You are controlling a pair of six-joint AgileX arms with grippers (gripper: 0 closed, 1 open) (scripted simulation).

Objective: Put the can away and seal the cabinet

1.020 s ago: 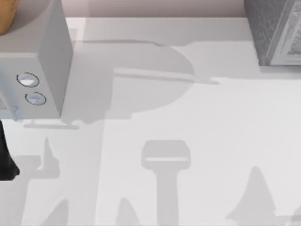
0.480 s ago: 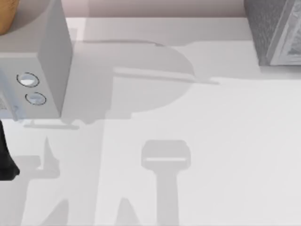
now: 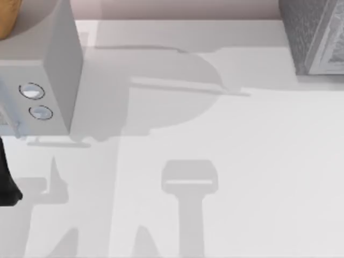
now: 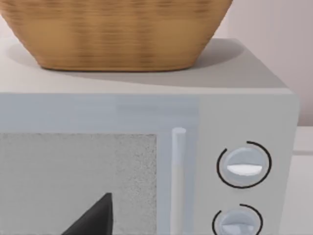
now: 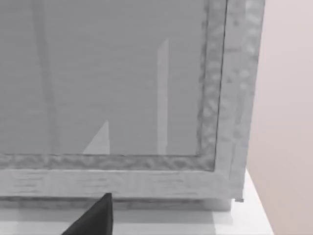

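Right wrist view faces the grey cabinet (image 5: 122, 83), door shut; the can still needs finding. Jaws unclear.

We see the cabinet (image 3: 314, 37) as a grey, rough-textured box standing upright at the far right corner of the bench (image 3: 242, 161), its front a smooth grey panel in a mottled frame with a slim pale vertical bar.
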